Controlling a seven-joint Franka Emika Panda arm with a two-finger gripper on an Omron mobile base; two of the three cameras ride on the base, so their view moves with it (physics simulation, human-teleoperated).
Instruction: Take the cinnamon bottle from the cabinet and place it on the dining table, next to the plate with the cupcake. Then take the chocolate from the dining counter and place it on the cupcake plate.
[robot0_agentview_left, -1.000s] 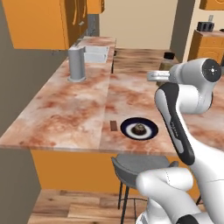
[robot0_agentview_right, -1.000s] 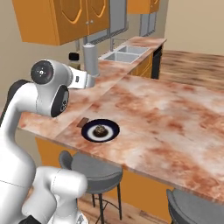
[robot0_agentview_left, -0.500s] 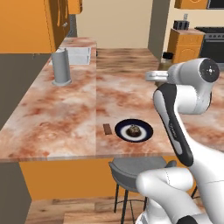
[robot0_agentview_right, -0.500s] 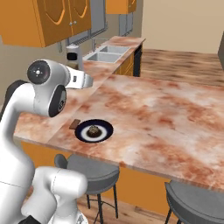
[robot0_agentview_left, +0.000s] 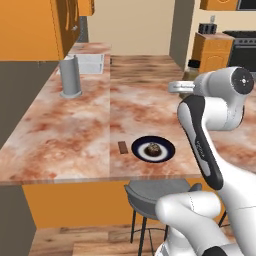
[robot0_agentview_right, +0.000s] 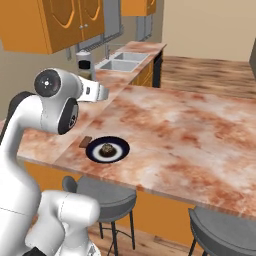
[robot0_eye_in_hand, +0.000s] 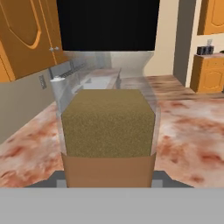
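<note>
1. The arm rises from the base at the near edge of the surface (robot0_agentview_left: 75, 125), bends upward, then turns at a large rounded joint held high above the near edge.
2. From that joint the forearm runs roughly level out over the marbled top, ending in the end effector (robot0_eye_in_hand: 109, 177).
3. In the hand view the cinnamon bottle (robot0_eye_in_hand: 108, 127) sits right in front of the lens: clear walls, brown powder inside, black cap on top. It stands upright, across the line of the hand.
4. The end effector is closed around the lower end of the cinnamon bottle; the bottle is carried in the air, off the surface.
5. In the left base view only a small part of the bottle shows past the wrist (robot0_agentview_left: 180, 86); the fingers themselves are too hidden to make out.
6. The plate (robot0_agentview_left: 153, 149) lies near the near edge of the surface, dark blue with a pale inner ring, just in front of the arm's base.
7. The cupcake (robot0_agentview_left: 153, 148) sits at the plate's centre.
8. The chocolate (robot0_agentview_left: 122, 147) lies flat on the surface just beside the plate's left rim, apart from it by a narrow gap.
9. A grey cylinder (robot0_agentview_left: 70, 76) stands upright toward the far left of the surface, well apart from the plate.
10. A sink (robot0_agentview_right: 122, 61) is set into the far run of counter.
11. Orange cabinet (robot0_agentview_right: 50, 22) doors hang above the far left side.
12. Grey stools (robot0_agentview_right: 102, 195) stand under the near edge.
</note>
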